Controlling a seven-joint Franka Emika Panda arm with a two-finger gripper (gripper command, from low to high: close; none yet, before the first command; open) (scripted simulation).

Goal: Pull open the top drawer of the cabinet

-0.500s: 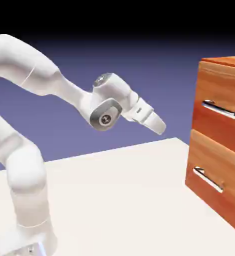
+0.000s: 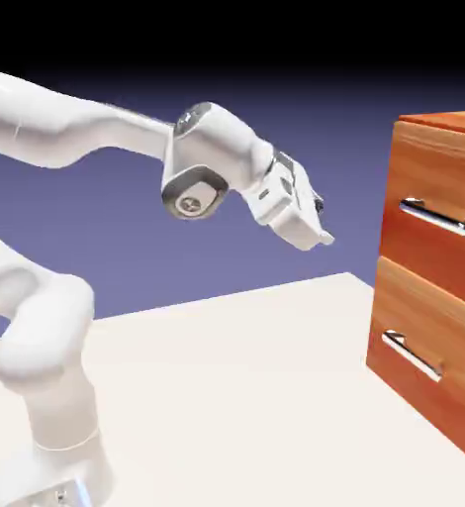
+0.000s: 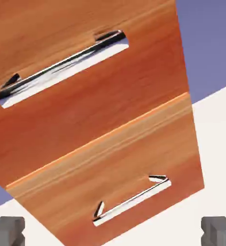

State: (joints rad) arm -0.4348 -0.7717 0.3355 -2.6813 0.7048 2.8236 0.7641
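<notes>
The white two-finger gripper [image 2: 321, 236] is spread wide with nothing in it, hanging in the air well short of the boxy reddish-brown wood-grain cabinet [image 2: 444, 139]. The upper wood-grain drawer [image 2: 422, 248] sits flush and closed at the right, its horizontal silver bar handle [image 2: 434, 218] untouched, above the matching lower drawer [image 3: 129, 168].

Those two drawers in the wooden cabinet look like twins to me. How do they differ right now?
The top drawer sits above the lower drawer. In the exterior view the top drawer's handle is level with the robot's tool, while the lower drawer's handle is well below it. In the hand view the upper handle looks larger than the lower one. Both are reddish-brown wood, silver-handled and shut.
</notes>
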